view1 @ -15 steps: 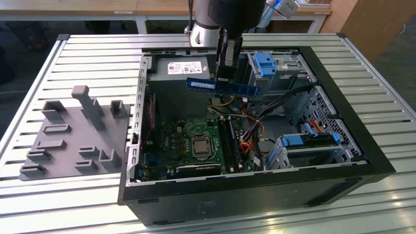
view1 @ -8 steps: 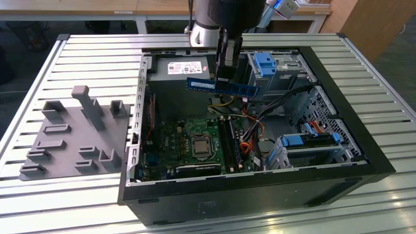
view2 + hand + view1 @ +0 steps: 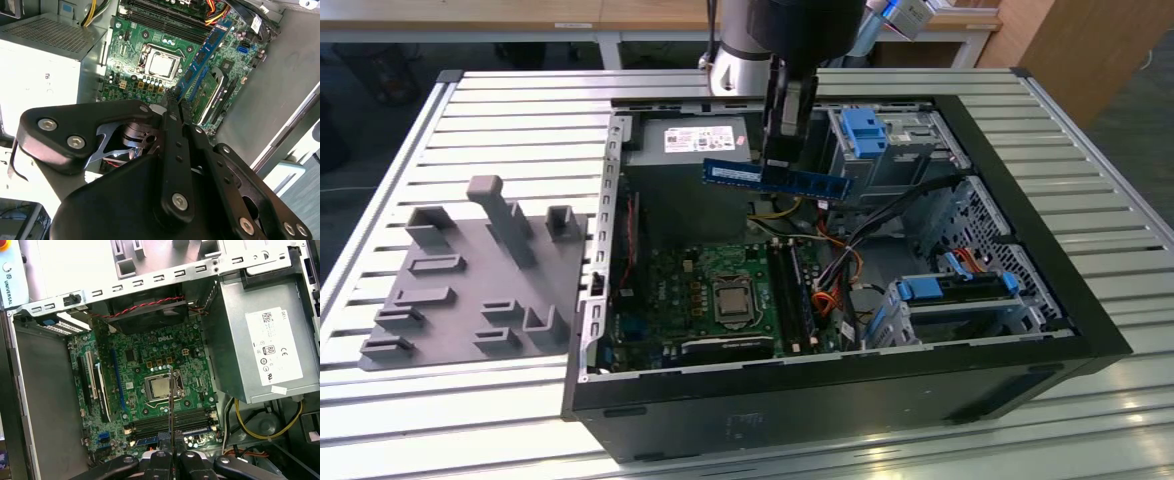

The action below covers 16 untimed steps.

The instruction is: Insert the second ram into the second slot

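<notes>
Gripping the second ram (image 3: 817,183), the pincer (image 3: 778,160) has its fingers closed on the stick's upper edge, about mid-length. It carries the stick level in the air over the open computer case (image 3: 1067,295). In the exterior view the blue stick hangs high over the case, in line with the gap between the power supply (image 3: 687,140) and the drive bays, well apart from the motherboard (image 3: 707,300) below.

In the second wrist view the stick (image 3: 207,47) runs out from between the closed fingers across the board. In the first wrist view it shows edge-on as a thin line (image 3: 171,400) over the processor socket (image 3: 157,387) and the memory slots (image 3: 165,423).

Judged from these views, the pick-up is done and the stick is over the case, but nothing of the insertion has begun. The memory slots (image 3: 790,290) lie far below it, and the stick touches no part of the board. Whether another module already sits in a neighbouring slot cannot be told. A grey fixture (image 3: 467,270) lies on the slatted surface (image 3: 520,110) at the exterior view's left.
</notes>
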Tool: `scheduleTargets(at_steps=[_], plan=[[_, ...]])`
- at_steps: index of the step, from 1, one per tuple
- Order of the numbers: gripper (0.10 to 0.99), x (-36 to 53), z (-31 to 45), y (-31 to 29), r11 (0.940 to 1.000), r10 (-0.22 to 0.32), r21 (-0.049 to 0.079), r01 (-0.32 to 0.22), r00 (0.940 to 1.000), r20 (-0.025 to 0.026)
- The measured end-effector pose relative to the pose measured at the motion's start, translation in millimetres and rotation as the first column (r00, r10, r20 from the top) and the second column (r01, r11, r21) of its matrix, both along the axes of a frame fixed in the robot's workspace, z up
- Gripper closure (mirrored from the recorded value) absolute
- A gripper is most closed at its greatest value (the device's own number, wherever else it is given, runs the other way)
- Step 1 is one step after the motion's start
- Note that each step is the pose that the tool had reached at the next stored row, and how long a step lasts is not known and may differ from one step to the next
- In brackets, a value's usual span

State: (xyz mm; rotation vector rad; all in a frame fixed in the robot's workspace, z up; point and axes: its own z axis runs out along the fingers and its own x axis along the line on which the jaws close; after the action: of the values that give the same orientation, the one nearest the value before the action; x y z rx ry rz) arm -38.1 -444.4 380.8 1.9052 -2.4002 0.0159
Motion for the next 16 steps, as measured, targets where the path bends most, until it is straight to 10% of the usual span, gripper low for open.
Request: scheduleTargets(at_steps=[16], plan=[[0.949,0.0,0.0,0.0,0.9999,-0.012,0.0,0.012,0.9999,0.0]])
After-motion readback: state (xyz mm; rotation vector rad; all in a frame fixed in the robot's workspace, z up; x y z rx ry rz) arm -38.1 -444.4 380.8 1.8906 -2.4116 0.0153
